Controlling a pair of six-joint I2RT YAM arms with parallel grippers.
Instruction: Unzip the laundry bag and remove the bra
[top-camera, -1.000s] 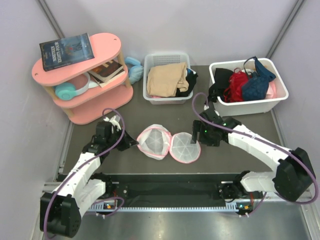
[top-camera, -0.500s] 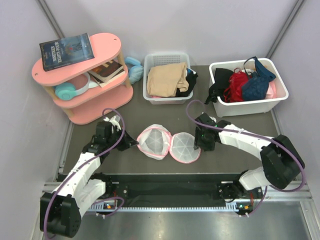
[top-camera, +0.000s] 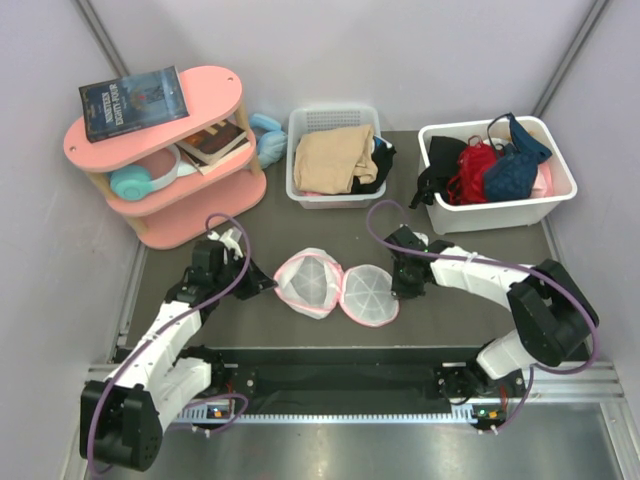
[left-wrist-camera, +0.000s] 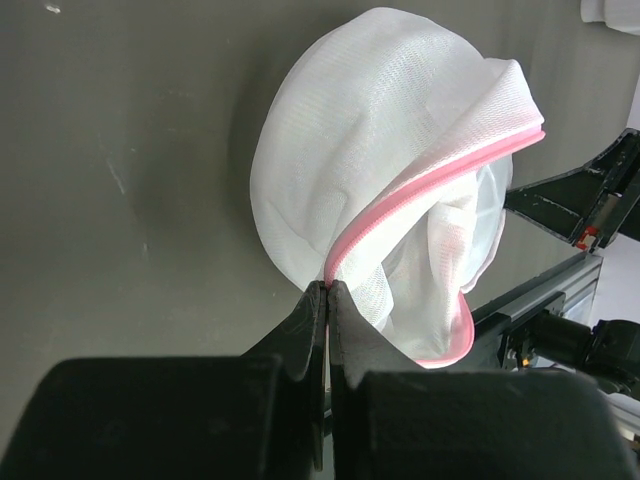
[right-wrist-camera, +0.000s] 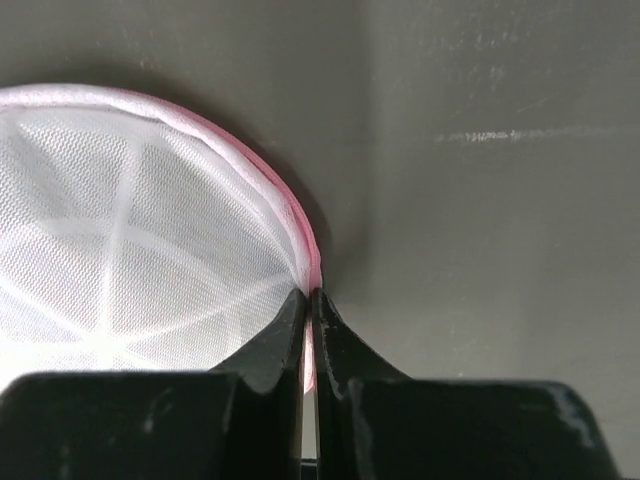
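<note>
Laundry bag (top-camera: 335, 285) splayed in two halves mid-table, between arms. Light floppy mesh, I judge; pink zipper trim (left-wrist-camera: 420, 190) best hold (firmer). Left gripper (left-wrist-camera: 327, 290) and right gripper (right-wrist-camera: 308, 297) both pinched tight on trim. I see navy bra (top-camera: 512, 168) in right bin (top-camera: 500, 215).

Dark table (top-camera: 335, 232) is carrying: pink shelf unit (top-camera: 200, 210), centre white bin (top-camera: 322, 197), right white bin (top-camera: 500, 213), laundry bag (top-camera: 310, 282) lying open.

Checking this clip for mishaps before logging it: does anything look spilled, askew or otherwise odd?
Clothes overflow the right bin: a black garment hangs over its left wall and the bra pokes above the rim. The laundry bag, pinched by the left gripper and right gripper, lies splayed open, showing no dark fabric.
</note>
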